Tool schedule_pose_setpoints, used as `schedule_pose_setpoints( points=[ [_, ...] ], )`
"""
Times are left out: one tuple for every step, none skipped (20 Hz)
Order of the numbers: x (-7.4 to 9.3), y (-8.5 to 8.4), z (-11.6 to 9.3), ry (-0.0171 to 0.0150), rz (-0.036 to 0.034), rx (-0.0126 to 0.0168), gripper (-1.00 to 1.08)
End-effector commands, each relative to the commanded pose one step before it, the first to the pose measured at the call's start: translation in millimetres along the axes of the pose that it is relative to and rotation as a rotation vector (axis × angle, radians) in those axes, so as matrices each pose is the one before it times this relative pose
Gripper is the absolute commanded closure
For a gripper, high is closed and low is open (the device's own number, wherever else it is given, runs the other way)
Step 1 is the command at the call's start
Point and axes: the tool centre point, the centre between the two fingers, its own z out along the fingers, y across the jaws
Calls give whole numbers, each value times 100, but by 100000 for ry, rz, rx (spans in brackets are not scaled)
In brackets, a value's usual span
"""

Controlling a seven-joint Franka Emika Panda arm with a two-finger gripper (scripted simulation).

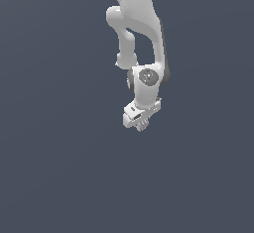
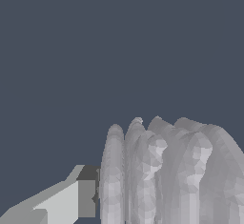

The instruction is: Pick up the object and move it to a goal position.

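In the wrist view, the object (image 2: pixel 167 175) was seen very close, a light-grey ridged lump of rounded lobes filling the lower right of the frame and cut off by the bottom and right edges. One finger (image 2: pixel 62 201) of the gripper was seen in the lower left of the frame, its dark pad set just against the object's side. The other finger was hidden, so the jaws were judged clamped on the object only from this contact and from the exterior view. Behind them only flat dark blue-grey ground was shown.

In the exterior view, the gripper (image 1: pixel 142 124) was found just below the frame's centre, pointing down and tilted somewhat. The object (image 1: pixel 143 126) was seen as a tiny pale lump at the fingertips, between the jaws. Whether it rested on the tabletop (image 1: pixel 59 177) or was raised above it could not be told. Farther up, the white arm (image 1: pixel 141 24) was seen running from the wrist to the top edge of the frame.
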Motion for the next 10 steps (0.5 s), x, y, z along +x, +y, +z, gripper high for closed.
schedule_pose_setpoints(
  points=[
    [25,-112,-192,33,5,-26,108],
    [13,-115,-170,0,0,0,108],
    [17,-148,-219,0,0,0,108],
    [21,-181,-268,0,0,0,108],
    [25,-214,-318,0,0,0,108],
    [29,-248,-369,0,0,0,108],
    [33,-283,-420,0,0,0,108],
    [51,-346,-462,-35,-51,-32,108],
    [42,-353,-526,0,0,0,108],
    [47,-390,-582,0,0,0,108]
  ],
)
